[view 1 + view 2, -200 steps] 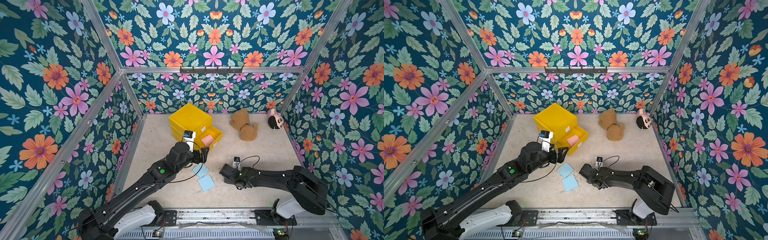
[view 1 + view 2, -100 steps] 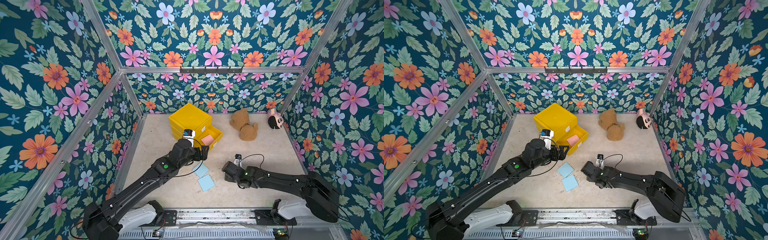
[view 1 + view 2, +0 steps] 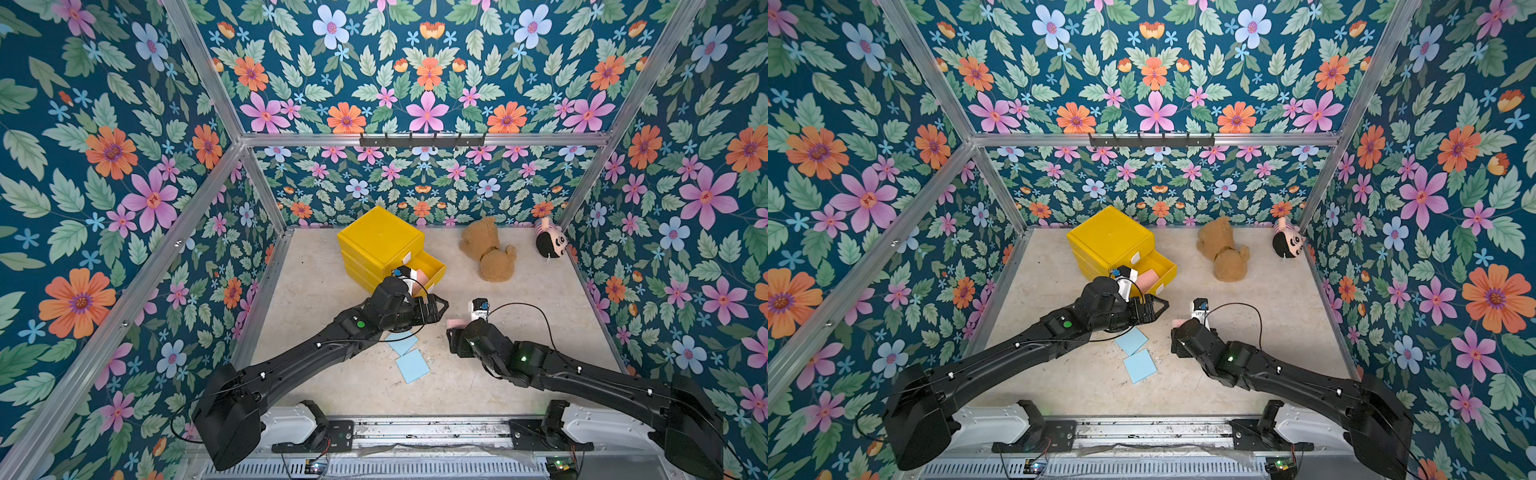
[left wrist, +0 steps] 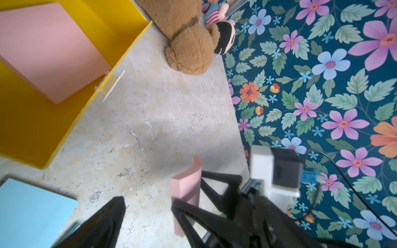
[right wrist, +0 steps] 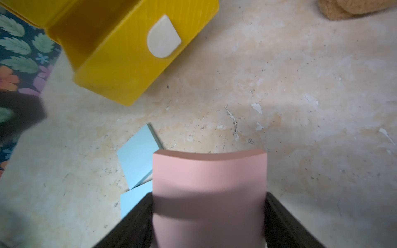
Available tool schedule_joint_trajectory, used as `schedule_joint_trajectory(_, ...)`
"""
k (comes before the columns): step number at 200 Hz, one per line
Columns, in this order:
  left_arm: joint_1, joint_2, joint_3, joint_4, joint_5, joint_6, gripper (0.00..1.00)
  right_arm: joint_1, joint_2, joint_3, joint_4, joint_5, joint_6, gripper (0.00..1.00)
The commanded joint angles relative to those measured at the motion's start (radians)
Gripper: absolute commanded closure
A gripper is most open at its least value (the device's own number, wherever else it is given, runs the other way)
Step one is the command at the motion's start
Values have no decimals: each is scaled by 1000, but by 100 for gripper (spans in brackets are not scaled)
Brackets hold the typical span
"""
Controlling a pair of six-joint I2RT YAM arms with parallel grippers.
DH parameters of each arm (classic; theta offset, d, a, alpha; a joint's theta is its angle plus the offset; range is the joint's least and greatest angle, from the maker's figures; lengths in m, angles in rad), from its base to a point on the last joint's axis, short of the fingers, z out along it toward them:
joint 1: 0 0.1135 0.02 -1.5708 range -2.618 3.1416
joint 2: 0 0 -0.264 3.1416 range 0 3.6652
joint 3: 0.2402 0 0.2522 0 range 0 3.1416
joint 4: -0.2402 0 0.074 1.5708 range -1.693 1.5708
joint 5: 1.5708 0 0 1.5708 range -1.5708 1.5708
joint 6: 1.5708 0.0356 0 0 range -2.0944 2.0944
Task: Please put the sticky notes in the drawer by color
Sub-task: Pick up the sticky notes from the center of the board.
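Note:
The yellow drawer (image 3: 380, 239) (image 3: 1111, 239) stands at the back left with one drawer pulled out, and a pink sticky note (image 3: 422, 275) (image 4: 47, 49) lies inside it. My right gripper (image 3: 455, 328) (image 5: 208, 197) is shut on another pink sticky note (image 3: 1177, 323) (image 5: 209, 171), held above the floor in front of the open drawer. My left gripper (image 3: 438, 307) (image 3: 1158, 307) is open and empty, just left of that pink note; both of its fingers (image 4: 111, 216) show in the left wrist view. Two light blue sticky notes (image 3: 402, 344) (image 3: 412, 365) lie on the floor below the left arm.
A brown teddy bear (image 3: 486, 249) lies at the back middle, and a small striped doll (image 3: 548, 243) lies in the back right corner. Flowered walls close in the floor on three sides. The open drawer's white tab handle (image 5: 164, 36) faces the right gripper.
My left gripper has swung right, away from the blue notes toward the right gripper. The right gripper has edged toward the back with the pink note still in it.

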Motion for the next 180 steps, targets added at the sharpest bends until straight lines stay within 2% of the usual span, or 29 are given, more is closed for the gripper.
schedule_joint_trajectory(1,-2,41,0,106,88,-35,0,0,-51,-14,80,-24,-41,22)
schedule_joint_trajectory(29,-5,94,-8,217,177,-27,3,1,-112,-38,129,-56,-54,22)
schedule_joint_trajectory(69,-15,150,-20,307,249,-60,19,1,-127,-28,124,-64,-59,22)
schedule_joint_trajectory(137,-25,161,-37,352,287,-83,51,-17,-122,-31,126,-65,-45,22)
schedule_joint_trajectory(180,-23,155,-41,342,281,-77,63,-22,-123,-33,120,-67,-40,22)
